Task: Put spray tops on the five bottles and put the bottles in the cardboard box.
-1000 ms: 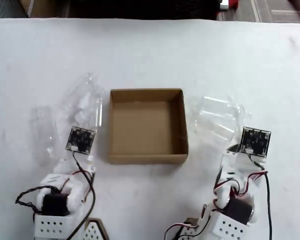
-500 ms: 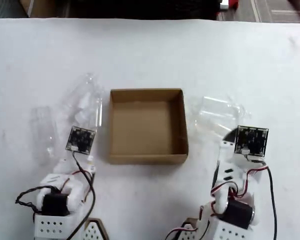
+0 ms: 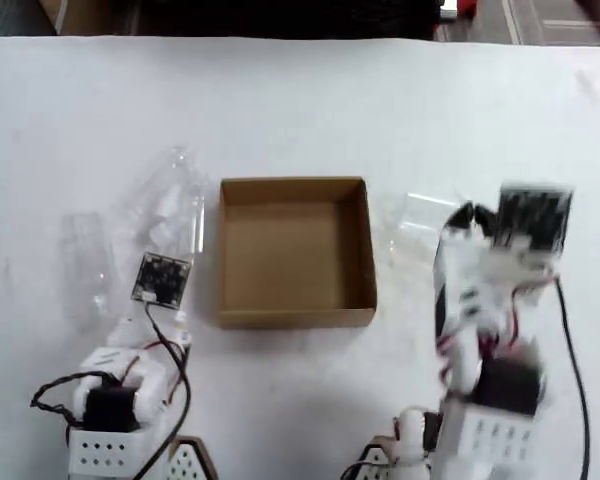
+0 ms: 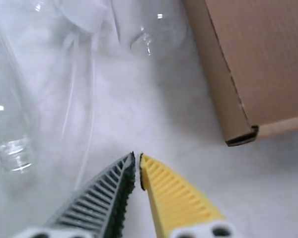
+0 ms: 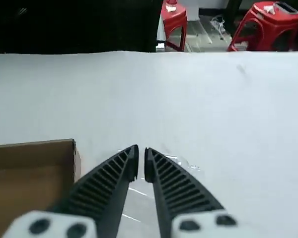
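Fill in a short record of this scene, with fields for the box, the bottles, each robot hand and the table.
Box: open-topped brown cardboard box, mid-table, nothing inside.
Left group: left-side clear plastic bottles, lying on the table beside the box; one neck is bare in the left wrist view.
Right group: right-side clear plastic bottles, lying beside the box, partly under the right arm.
Left hand: shut, empty, low over the table near a box corner.
Right hand: shut, empty, raised.
Table: white table.
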You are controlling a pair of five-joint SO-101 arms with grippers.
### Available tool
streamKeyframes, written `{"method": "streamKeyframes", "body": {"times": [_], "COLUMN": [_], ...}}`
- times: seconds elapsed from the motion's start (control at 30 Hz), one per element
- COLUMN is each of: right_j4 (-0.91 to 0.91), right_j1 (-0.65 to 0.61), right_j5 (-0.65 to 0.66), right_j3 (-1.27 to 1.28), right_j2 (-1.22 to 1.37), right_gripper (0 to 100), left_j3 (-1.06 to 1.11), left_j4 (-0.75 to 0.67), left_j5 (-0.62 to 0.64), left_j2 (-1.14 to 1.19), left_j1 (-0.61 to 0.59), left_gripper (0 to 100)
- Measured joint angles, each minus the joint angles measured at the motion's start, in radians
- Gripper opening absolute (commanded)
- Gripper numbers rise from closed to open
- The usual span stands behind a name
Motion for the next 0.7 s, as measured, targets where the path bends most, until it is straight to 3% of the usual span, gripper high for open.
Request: {"method": "streamKeyframes", "body": {"times": [0.27, 0.5, 0.6, 0.7], "right_j4": [0.0, 0.0, 0.031, 0.031], "right_j1": [0.178, 0.221, 0.224, 0.227], "right_j5": [-0.302, -0.621, -0.649, -0.621], "right_j3": [-0.253, -0.33, -0.33, -0.304], "right_j2": [0.517, 0.64, 0.641, 0.644], "right_gripper": [2.7, 20.0, 24.5, 22.8], "left_j3": [0.0, 0.0, 0.0, 0.0], "left_j4": [0.0, 0.0, 0.0, 0.0], "left_j5": [0.0, 0.0, 0.0, 0.0], "left_j2": [0.0, 0.0, 0.0, 0.0], "left_j1": [0.0, 0.0, 0.0, 0.0], "left_gripper": [2, 2, 2, 2]}}
